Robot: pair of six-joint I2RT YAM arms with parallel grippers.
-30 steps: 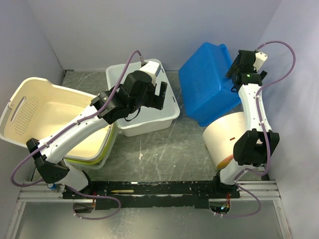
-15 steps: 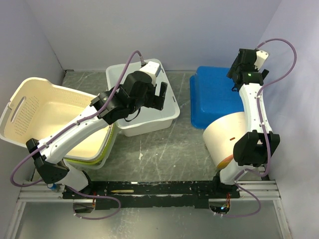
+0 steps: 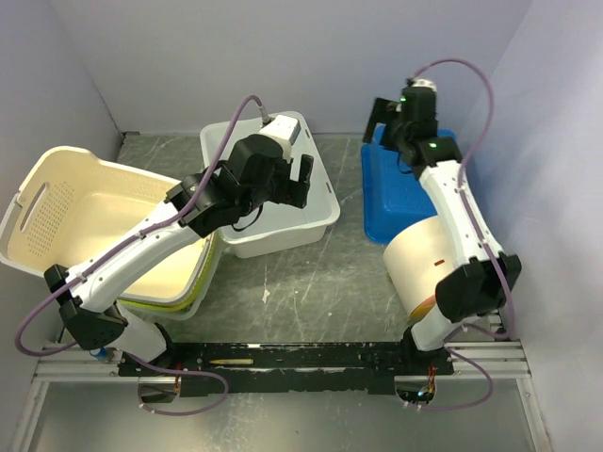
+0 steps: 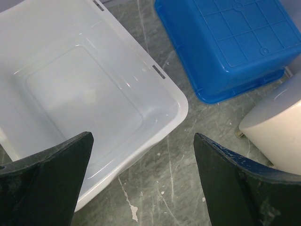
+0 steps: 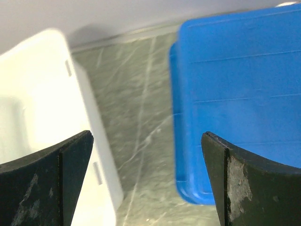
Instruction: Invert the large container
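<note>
With the left gripper (image 4: 142, 135) and right gripper (image 5: 146, 134) spread wide and empty, the cream basket (image 3: 85, 202), seemingly propped tilted on 1 lower tub (image 3: 179, 304) at far left, could be slid off if lifted unevenly.

**A:** What are you counting on the grey marbled table (image 3: 311, 282)?

**B:** I am counting five containers: one cream perforated plastic rectangular basket (image 3: 57, 202), one white smooth-walled plastic rectangular tub (image 3: 316, 226), one blue plastic rectangular tub (image 3: 391, 202), one cream round plastic drum (image 3: 419, 259), and one yellow-green-rimmed tub (image 3: 193, 297) lying under the basket.

**A:** And machinery?

**B:** I am logging two white jointed robot arms: the left arm (image 3: 141, 245) and the right arm (image 3: 462, 212).
</note>
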